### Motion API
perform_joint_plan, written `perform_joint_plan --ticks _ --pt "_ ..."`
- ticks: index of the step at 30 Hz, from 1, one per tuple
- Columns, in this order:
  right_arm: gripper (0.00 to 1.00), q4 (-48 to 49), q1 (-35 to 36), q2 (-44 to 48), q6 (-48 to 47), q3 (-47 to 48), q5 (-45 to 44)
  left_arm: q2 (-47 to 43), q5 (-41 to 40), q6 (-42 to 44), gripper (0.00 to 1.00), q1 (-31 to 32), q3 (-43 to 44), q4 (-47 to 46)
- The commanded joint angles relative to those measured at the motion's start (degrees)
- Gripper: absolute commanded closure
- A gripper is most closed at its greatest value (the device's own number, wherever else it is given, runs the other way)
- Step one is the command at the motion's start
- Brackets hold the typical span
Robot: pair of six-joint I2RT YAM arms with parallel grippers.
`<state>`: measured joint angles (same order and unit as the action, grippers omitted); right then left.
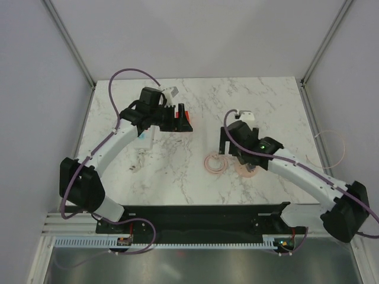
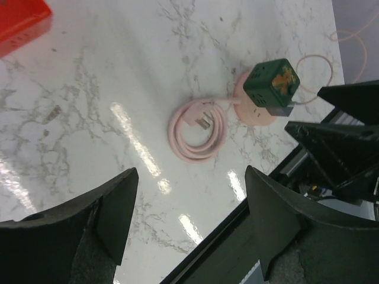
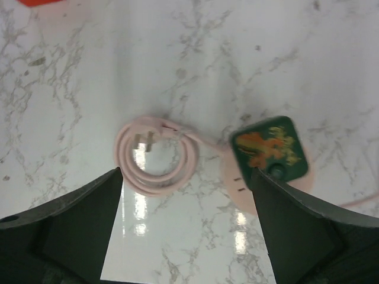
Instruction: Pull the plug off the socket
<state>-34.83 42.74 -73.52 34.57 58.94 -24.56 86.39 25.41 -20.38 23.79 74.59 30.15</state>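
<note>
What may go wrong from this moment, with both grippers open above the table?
The right gripper hangs open over the green cube, which is the plug; it may grab the socket too.
The pink cable coil lies beside that cube and could snag a finger.
Nothing holds the power strip, so a pull may drag it along.

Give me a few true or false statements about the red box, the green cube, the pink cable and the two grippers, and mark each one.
1. The left gripper is shut on the red box. False: its jaws are open and empty, and the box lies off at the corner of the left wrist view.
2. The green cube sits on a pink disc. True.
3. The pink cable lies stretched out straight. False: it is coiled on the table.
4. The right gripper is open. True.
</note>
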Motion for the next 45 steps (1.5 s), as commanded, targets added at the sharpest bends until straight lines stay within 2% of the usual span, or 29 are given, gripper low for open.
perform_joint_plan --ticks 1,4,9,15,19,22,26,31,35,39,45 --pt "0.02 -7.44 -3.97 9.58 3.57 -6.19 -2.78 2.02 2.63 -1.67 0.2 5.55 0.38 -2.02" --pt "0.04 -7.97 -6.61 16.36 4.98 -11.03 -0.76 3.6 2.37 -4.05 0.22 11.7 -0.32 -4.04" --pt "0.05 -7.54 -8.38 20.52 6.65 -14.2 1.09 8.26 -1.76 -7.2 0.23 20.4 -0.84 -8.25" --pt "0.06 -7.62 -9.25 17.71 6.31 -13.59 1.88 14.4 -1.24 -10.9 0.29 24.1 -2.43 -15.11" --pt "0.05 -7.62 -9.61 16.83 5.6 -13.59 1.09 18.02 -2.9 -12.22 0.29 25.86 -1.99 -17.4" --pt "0.05 -7.45 -10.39 16.56 4.9 -14.29 1.0 20.73 -5.89 -13.54 0.28 26.13 -2.78 -18.72" --pt "0.05 -5.16 -10.66 16.74 3.32 -15.34 2.49 23.82 -9.66 -13.54 0.2 25.52 -2.69 -17.68" --pt "0.05 -3.93 -10.57 15.86 1.03 -14.9 4.08 24.79 -9.67 -13.72 0.2 21.04 -4.53 -16.09" --pt "0.05 -3.32 -10.66 14.28 -0.2 -15.08 4.43 23.04 -11.78 -13.81 0.18 19.1 -9.44 -15.83" --pt "0.07 -1.92 -10.66 11.74 -2.92 -14.82 7.67 17.52 -14.33 -14.07 0.17 16.82 -14.99 -15.83" --pt "0.1 3.44 -10.22 9.97 -7.58 -15.78 18.13 10.12 -16.09 -11.79 0.17 15.06 -20.36 -15.21"
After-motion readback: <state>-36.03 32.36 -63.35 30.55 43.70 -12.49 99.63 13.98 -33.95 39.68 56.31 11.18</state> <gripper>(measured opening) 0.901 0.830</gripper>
